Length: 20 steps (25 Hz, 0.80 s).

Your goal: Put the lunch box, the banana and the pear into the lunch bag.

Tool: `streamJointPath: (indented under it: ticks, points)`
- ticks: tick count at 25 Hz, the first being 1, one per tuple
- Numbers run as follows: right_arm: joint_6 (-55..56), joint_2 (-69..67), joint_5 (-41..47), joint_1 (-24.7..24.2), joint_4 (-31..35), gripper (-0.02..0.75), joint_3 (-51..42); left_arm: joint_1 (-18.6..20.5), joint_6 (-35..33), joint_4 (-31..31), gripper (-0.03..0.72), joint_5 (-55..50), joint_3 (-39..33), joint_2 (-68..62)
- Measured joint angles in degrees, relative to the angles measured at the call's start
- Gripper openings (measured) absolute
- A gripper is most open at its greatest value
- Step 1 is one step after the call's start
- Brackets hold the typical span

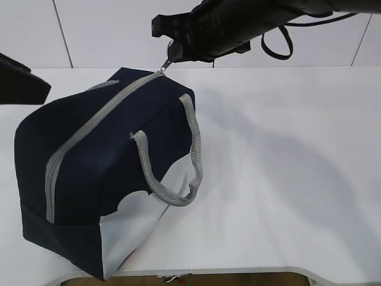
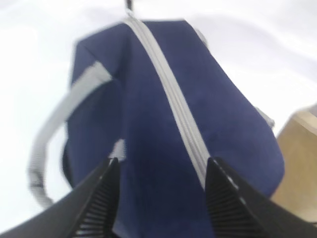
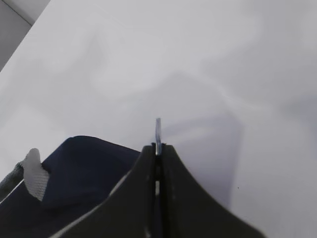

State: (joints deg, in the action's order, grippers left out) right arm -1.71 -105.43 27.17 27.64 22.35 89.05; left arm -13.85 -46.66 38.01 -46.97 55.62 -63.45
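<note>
The navy lunch bag stands on the white table, tilted, with its grey zipper closed along the top. My right gripper is shut on the zipper's ring pull at the bag's far end; in the right wrist view its jaws press together on the thin metal ring. My left gripper is open, and its fingers hang in the air to the left of the bag, clear of it. The lunch box, the banana and the pear are out of view.
A grey webbing handle hangs down the bag's right side. The left arm enters at the left edge. The white table stretches to the right. A brown surface shows beyond the table's edge.
</note>
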Motion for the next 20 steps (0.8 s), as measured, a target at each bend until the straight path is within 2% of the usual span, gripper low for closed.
streamJointPath:
  ticks: [6,11,20]
  points:
    - [-1.4,0.0,0.5,0.0,1.4,0.013,0.5,0.0,6.6,-3.4,0.43,-1.6,6.7,-2.9]
    - [-1.5,0.0,0.7,0.0,1.7,0.013,0.5,0.0,7.4,-3.4,0.43,-4.4,12.6,-11.2]
    - [-1.7,0.0,0.7,0.0,1.8,0.013,0.5,0.0,9.1,-2.6,0.43,-15.8,24.1,-24.7]
